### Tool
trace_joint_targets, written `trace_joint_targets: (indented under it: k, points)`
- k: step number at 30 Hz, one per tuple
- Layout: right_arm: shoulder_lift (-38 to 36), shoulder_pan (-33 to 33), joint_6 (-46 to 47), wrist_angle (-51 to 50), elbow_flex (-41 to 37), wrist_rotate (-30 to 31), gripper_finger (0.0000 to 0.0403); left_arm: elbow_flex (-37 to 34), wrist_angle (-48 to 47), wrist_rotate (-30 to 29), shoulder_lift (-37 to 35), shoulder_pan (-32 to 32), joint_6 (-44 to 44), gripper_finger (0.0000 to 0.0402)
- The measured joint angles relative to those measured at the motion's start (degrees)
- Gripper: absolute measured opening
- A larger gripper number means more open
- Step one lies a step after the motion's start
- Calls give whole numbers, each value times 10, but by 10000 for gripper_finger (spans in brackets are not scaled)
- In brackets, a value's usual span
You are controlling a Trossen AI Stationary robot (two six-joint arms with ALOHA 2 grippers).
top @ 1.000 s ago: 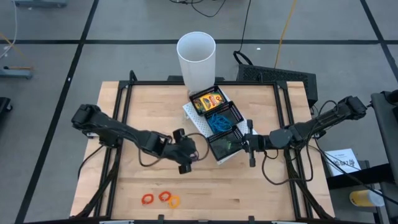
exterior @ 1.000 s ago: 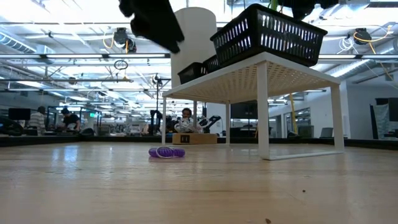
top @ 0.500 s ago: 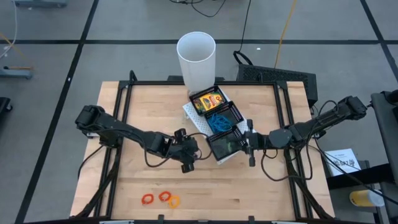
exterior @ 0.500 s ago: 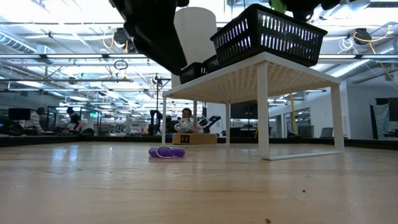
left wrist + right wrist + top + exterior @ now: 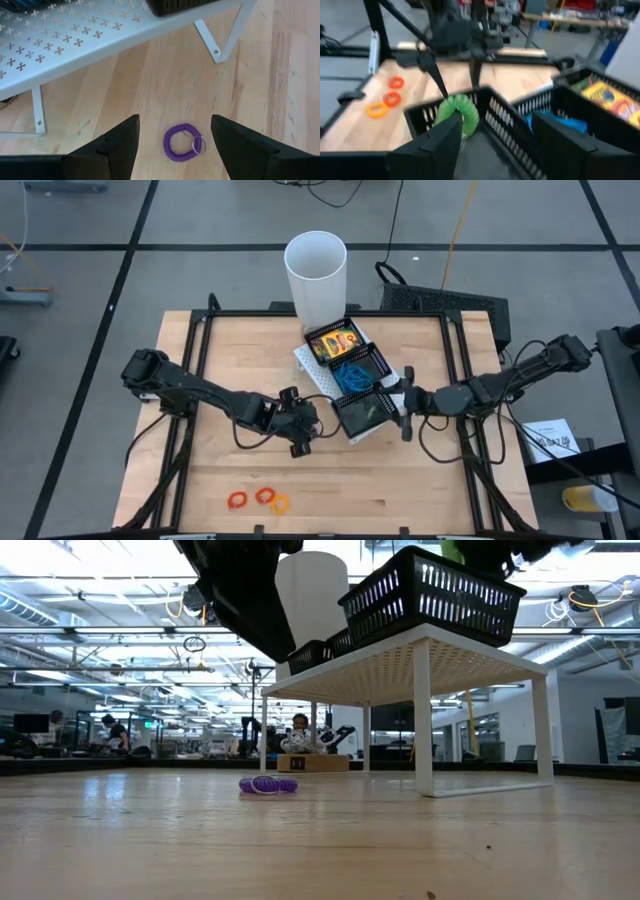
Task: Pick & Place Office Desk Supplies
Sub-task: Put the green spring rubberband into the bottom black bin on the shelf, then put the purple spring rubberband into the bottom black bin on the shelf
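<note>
A purple coil band (image 5: 183, 142) lies flat on the wooden table beside the white riser (image 5: 420, 650). My left gripper (image 5: 175, 122) hovers open above it, one finger on either side, not touching. My right gripper (image 5: 496, 120) stands open over the near compartment of the black mesh tray (image 5: 352, 375) on the riser. A green coil band (image 5: 460, 115) stands in that compartment by one fingertip. Blue bands (image 5: 350, 372) fill the middle compartment and a yellow crayon box (image 5: 335, 340) lies in the far one. My right gripper has the green band (image 5: 462, 112) just behind one fingertip, inside the near compartment by its wall. I cannot tell whether the finger touches it; the jaws stand wide apart around it.
A tall white cup (image 5: 316, 275) stands behind the tray at the table's far edge. Three orange and red bands (image 5: 257, 499) lie near the front edge. The riser's thin legs (image 5: 220, 42) stand close to the purple band. People and benches show far beyond the table.
My right gripper has opened over the near compartment and let go of the green band, which now sits in that compartment. My left gripper has come down a little over the purple band, staying open.
</note>
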Motion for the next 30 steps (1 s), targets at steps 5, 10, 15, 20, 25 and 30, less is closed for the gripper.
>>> trace_joint_targets:
  k: [5, 10, 15, 20, 25, 30]
  points:
    - [-1, -9, 26, -29, 0, -1, 240, 0, 0, 0, 0, 0, -1, 253]
    - [-8, -11, 31, -30, 0, -4, 233, 0, 0, 0, 0, 2, -1, 253]
    - [-27, -11, 31, -30, 0, -4, 232, 0, -4, 13, 0, 4, -7, 253]
    - [-57, -7, 26, -49, 0, -4, 231, 0, -25, 45, 0, 0, -5, 253]
    - [-87, 0, 31, -61, 0, -3, 227, -21, -14, 28, 0, -2, -29, 253]
    - [-98, 5, 24, -64, 0, -3, 226, -87, 60, 48, 0, 2, -62, 253]
